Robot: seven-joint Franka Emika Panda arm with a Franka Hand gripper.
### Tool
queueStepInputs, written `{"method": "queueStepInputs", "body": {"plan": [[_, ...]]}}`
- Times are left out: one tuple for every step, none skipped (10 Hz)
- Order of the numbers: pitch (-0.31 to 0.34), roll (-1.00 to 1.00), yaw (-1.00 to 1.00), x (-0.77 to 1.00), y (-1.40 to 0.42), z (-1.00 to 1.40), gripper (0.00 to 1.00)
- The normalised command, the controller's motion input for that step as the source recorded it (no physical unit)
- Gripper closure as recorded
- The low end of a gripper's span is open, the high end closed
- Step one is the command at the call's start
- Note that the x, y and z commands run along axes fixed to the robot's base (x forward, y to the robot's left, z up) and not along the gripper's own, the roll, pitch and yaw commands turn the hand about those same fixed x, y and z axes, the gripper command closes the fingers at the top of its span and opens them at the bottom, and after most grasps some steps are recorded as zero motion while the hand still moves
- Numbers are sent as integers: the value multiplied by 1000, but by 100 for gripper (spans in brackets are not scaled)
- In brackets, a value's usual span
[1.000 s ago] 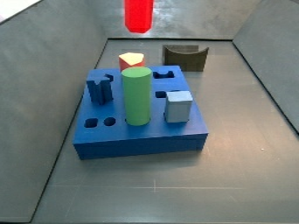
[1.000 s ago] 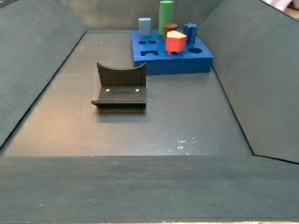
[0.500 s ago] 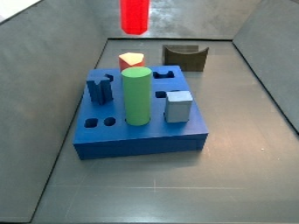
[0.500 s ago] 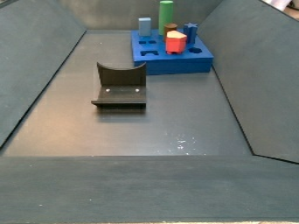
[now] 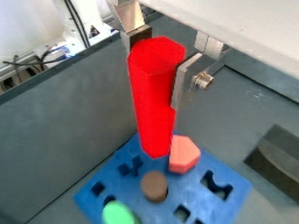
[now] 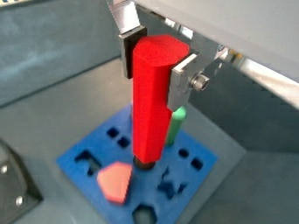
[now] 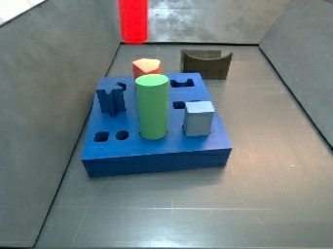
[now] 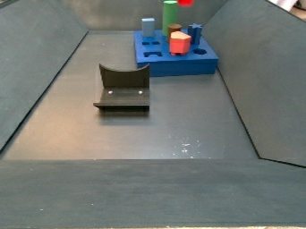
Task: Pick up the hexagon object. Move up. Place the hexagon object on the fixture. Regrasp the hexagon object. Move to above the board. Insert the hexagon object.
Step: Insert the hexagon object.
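The board [image 7: 156,146], a thick blue square block with shaped holes in its top, sits on the grey floor of the walled bin; in a side view [image 8: 174,55] it lies at the far end, beyond the fixture. From both wrist views it appears directly below the arm [image 5: 122,188] [image 6: 105,162].

The green cylinder [image 7: 152,107] stands upright in the board, the tallest piece on it. Just beside it stands a small grey-blue cube [image 7: 198,119], and a dark blue notched piece [image 7: 111,98] rises at another corner. A short yellow-topped piece [image 7: 146,67] with a red body stands at the board's far edge; in the wrist views its top shows salmon-pink [image 5: 184,154] [image 6: 114,181].

The fixture [image 7: 205,63] [image 8: 122,87], a dark bracket with a curved notch in its top, stands on the floor apart from the board.

The hexagon object [image 5: 153,96], a long bright red bar, hangs upright above the board, well clear of its top face; only its lower end shows at the top edge of both side views [image 7: 132,19] [image 8: 189,3].

The gripper [image 5: 159,54] is closed on the upper part of the bar, its silver fingers [image 6: 184,77] pressed against opposite sides, high above the board [image 6: 156,54].
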Motion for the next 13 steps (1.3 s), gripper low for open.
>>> {"method": "queueStepInputs", "body": {"plan": [[0, -6, -186, -563, 509, -757, 100], [30, -10, -400, -523, 463, -629, 100], [79, -23, -560, -489, 323, -514, 100], [101, -27, -669, -437, 211, -494, 100], [24, -80, -683, -137, 186, -511, 100], [-19, -141, -577, 143, 83, -460, 100], [-53, -150, -529, 306, 0, -429, 100], [-70, -111, -466, 403, 0, -369, 100], [-27, -60, -346, 343, -11, -303, 100], [19, 0, -9, 57, -51, -129, 100], [0, 0, 166, -140, -71, 0, 100], [-20, 13, 134, -183, -134, 0, 100], [-24, 3, 103, -20, -66, -254, 100]]}}
